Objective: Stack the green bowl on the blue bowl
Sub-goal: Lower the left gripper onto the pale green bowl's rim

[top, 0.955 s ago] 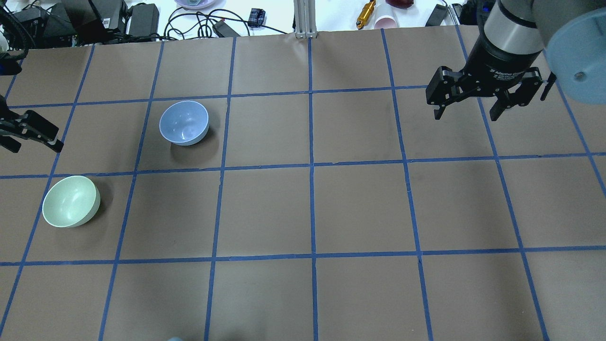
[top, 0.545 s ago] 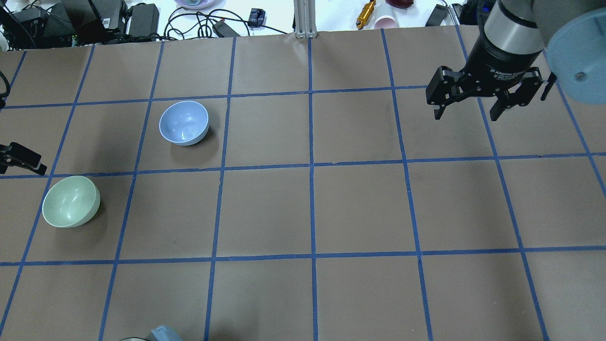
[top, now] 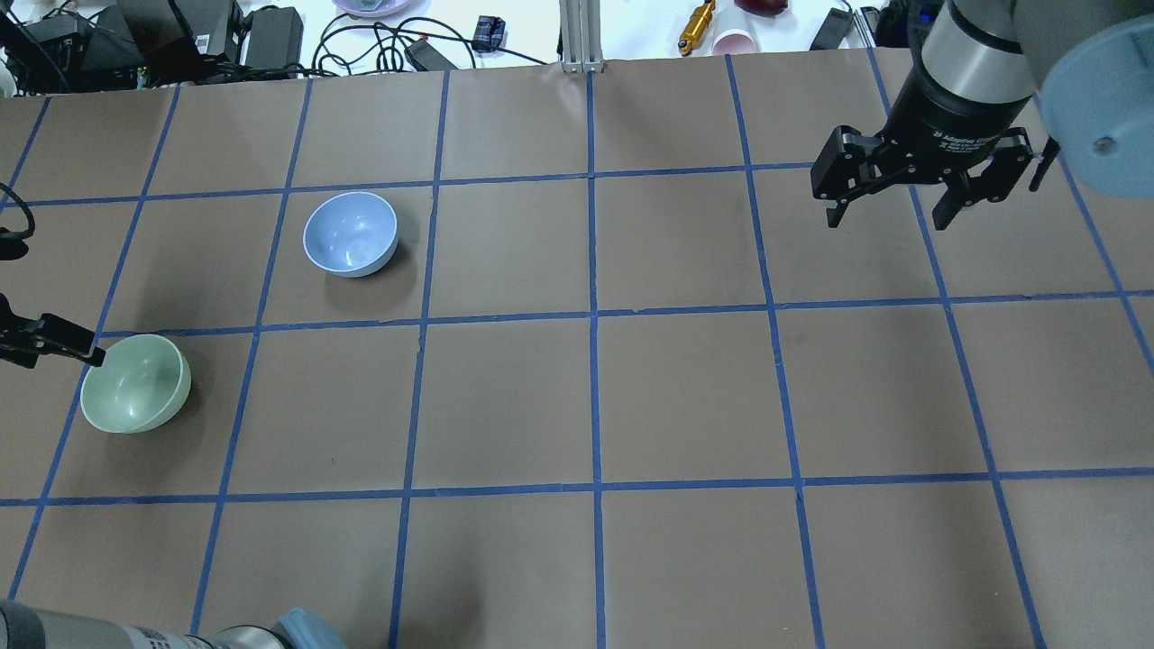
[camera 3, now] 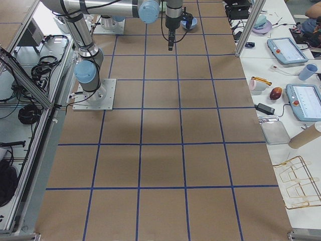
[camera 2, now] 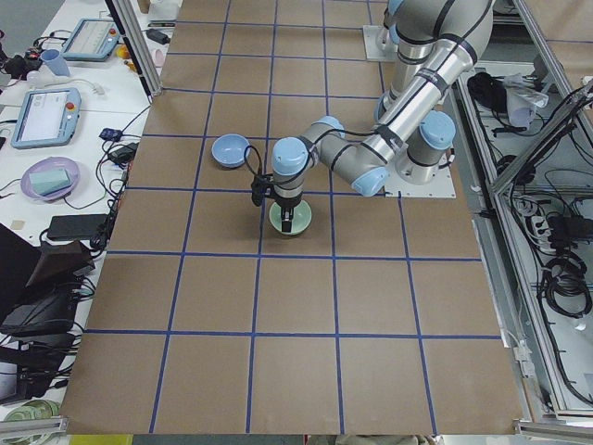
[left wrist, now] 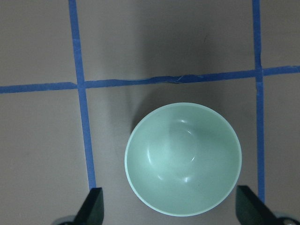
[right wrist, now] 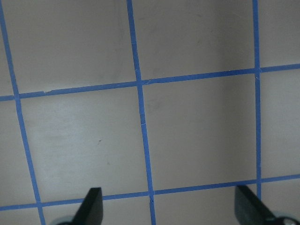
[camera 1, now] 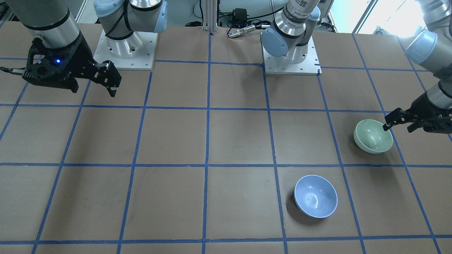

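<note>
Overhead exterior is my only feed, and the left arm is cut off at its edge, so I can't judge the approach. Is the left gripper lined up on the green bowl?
Observer: The left wrist view looks straight down into the green bowl. It lies between the spread fingertips of the left gripper and is not gripped.
Operator: And what is beneath the right gripper?
Observer: Its wrist view shows only the table with its blue tape grid between the open fingertips, and no bowl.
</note>
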`<state>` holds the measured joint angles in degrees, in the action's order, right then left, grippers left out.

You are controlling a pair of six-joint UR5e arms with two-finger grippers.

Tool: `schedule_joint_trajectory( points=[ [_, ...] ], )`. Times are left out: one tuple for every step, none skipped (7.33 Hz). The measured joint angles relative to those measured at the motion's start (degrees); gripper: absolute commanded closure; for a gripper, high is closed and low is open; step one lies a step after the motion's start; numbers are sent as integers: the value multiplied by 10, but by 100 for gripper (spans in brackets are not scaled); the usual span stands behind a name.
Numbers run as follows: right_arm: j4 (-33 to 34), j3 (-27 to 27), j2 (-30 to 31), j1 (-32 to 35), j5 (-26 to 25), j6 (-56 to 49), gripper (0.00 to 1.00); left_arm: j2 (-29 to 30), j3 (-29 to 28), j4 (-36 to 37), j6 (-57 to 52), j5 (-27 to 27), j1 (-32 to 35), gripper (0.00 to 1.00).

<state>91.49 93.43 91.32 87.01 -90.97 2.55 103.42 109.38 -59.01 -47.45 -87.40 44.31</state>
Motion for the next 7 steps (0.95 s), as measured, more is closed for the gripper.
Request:
schedule_joint_trajectory(
  points=[
    [0, 0, 0, 0, 0, 0, 0, 16, 4, 12, 0, 0, -2, 2],
    [0, 0, 0, 0, 0, 0, 0, 28, 9, 22, 0, 0, -4, 1],
    [0, 0, 0, 0, 0, 0, 0, 38, 16, 34, -1, -1, -5, 1],
    [0, 0, 0, 0, 0, 0, 0, 46, 25, 46, -1, -2, -6, 1],
    [0, 0, 0, 0, 0, 0, 0, 54, 34, 59, -4, -2, -7, 1],
    [0, 0, 0, 0, 0, 0, 0, 61, 39, 71, -10, -4, -7, 1],
    [0, 0, 0, 0, 0, 0, 0, 66, 41, 79, -17, -5, -7, 1]
  ],
)
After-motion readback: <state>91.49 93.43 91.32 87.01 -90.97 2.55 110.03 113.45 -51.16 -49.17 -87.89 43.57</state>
